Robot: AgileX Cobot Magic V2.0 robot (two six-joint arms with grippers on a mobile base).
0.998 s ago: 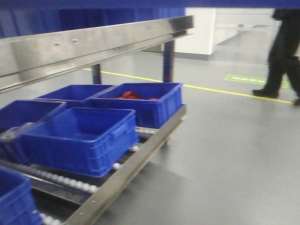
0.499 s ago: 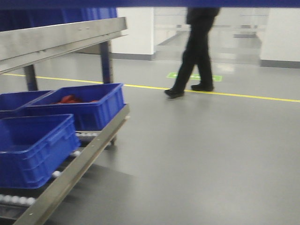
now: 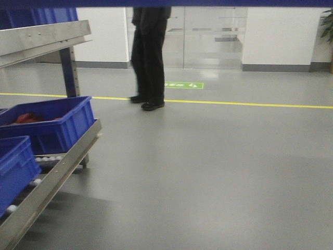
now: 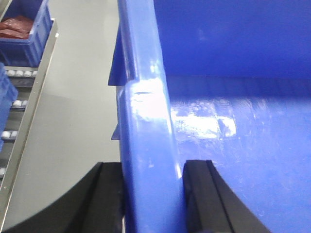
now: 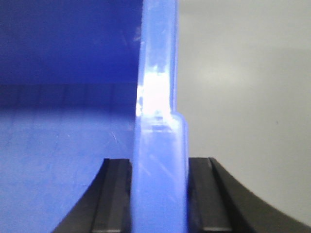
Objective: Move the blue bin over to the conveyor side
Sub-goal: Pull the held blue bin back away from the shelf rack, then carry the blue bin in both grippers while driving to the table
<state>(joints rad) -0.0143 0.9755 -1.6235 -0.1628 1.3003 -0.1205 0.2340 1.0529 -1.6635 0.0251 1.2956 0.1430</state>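
Noted blue bin (image 4: 146, 121) held off the floor between both arms. Found left gripper (image 4: 153, 194) pinching the bin's left rim, jaws pressed on either face of the wall; found right gripper (image 5: 158, 194) clamped likewise on the right rim. Saw a roller conveyor at left. Judged risks: glossy rim slipping out if the arms spread or the base jolted; striking the person (image 3: 148, 52) standing ahead by the yellow line (image 3: 234, 103), or the steel rack (image 3: 52, 174) at left. Read nothing: green floor sign (image 3: 183, 85) too small; saw no brand.

No text is legible; the green floor sign (image 3: 183, 85), toward twelve o'clock, bears white marks too small to read.
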